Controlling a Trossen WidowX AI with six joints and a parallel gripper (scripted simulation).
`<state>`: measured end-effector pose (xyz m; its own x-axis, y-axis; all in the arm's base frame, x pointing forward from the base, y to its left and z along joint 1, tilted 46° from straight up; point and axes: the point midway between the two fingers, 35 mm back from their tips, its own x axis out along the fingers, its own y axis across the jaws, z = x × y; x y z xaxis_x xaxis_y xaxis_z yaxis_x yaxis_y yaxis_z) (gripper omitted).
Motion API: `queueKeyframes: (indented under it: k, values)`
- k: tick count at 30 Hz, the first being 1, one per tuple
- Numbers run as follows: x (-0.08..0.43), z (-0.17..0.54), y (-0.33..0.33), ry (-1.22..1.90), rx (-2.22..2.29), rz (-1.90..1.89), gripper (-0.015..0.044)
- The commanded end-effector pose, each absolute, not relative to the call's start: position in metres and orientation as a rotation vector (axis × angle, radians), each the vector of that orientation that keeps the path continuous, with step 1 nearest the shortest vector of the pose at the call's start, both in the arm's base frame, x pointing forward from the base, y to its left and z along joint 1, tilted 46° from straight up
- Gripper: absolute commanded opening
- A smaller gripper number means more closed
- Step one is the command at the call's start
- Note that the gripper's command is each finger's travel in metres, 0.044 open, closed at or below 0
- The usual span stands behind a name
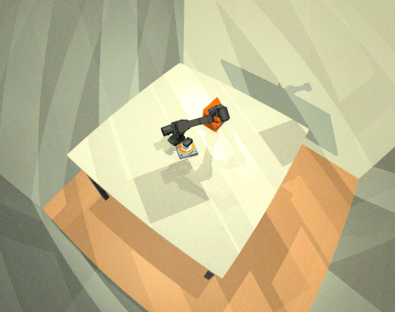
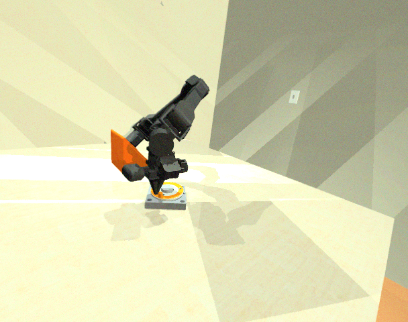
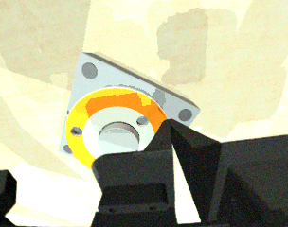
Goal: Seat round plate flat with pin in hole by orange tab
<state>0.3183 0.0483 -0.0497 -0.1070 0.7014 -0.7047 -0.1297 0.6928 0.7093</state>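
Note:
The round plate [image 1: 191,148] [image 2: 178,194] [image 3: 111,100], white with a yellow-orange ring, sits around the post [image 2: 168,190] [image 3: 117,138] on the grey square base [image 2: 166,205] [image 3: 111,78]. The orange tab [image 2: 160,194] shows at the plate's front left in the exterior view; the fingers cover that side in the wrist view. Two small holes show in the plate in the wrist view. The pin cannot be made out, nor whether the plate lies fully flat. My gripper [image 2: 156,192] [image 3: 168,123] is shut and empty, its tips down at the plate's rim beside the tab; contact is unclear.
The base stands on the pale table [image 1: 191,214] [image 2: 93,277]. An orange panel [image 1: 215,127] [image 2: 119,149] stands by the arm's foot, behind the base in the exterior view. The arm reaches over the base from there, and shadows fall around it.

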Motion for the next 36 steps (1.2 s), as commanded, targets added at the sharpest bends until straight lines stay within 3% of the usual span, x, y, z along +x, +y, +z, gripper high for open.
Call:
queueKeyframes:
  k: [1, 36]
  values:
    - [0.326, -0.047, 0.052, 1.499, 0.487, 0.763, 0.0]
    - [0.34, -0.037, 0.063, 1.498, 0.487, 0.763, 0.0]
